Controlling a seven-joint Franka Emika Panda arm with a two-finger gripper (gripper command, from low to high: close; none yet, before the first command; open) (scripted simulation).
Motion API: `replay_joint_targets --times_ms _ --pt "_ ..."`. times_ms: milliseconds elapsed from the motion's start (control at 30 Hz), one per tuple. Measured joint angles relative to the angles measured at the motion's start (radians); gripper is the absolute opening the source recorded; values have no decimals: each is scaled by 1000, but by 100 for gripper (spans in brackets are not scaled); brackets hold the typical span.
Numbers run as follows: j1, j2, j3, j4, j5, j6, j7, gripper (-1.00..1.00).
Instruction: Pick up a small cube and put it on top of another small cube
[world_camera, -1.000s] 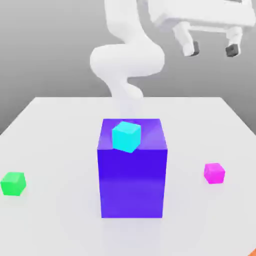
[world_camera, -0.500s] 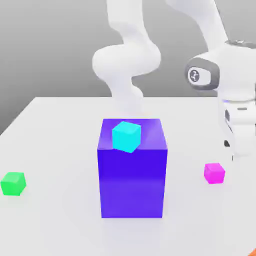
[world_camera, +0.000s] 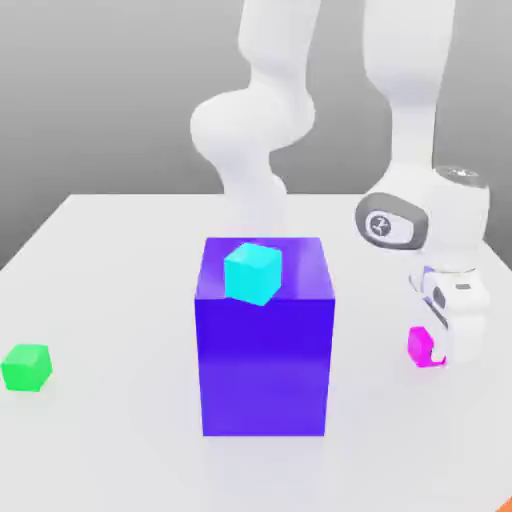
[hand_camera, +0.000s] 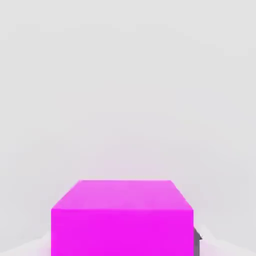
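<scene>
Down at the surface (world_camera: 100, 260), on the exterior view's right, your pincer (world_camera: 436, 352) has its jaws drawn in narrow on the pink cube (world_camera: 419, 346) — the hand view has that cube (hand_camera: 122, 217) right under the camera, with a sliver of dark fingertip (hand_camera: 197, 236) against its side. I judge the grip made, with the cube not yet lifted off the surface.

What the coming move turns on is this: the green cube (world_camera: 26, 366) lies well apart from the pincer, far across toward the exterior view's left, and the big blue block (world_camera: 264, 350) stands between the two. So the carry, as I read it, calls for a rise first, high enough to pass over or around that block and the cyan cube (world_camera: 252, 272) on top of it. A cube has no long axis, so squareness to the green one matters more than heading.

Count them: three small cubes — one pink, one green, one cyan — one big block, one arm (world_camera: 410, 120).
</scene>
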Motion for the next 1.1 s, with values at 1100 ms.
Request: replay_joint_targets --times_ms 1100 --pt "-994 -251 -478 255 251 -426 30 -100"
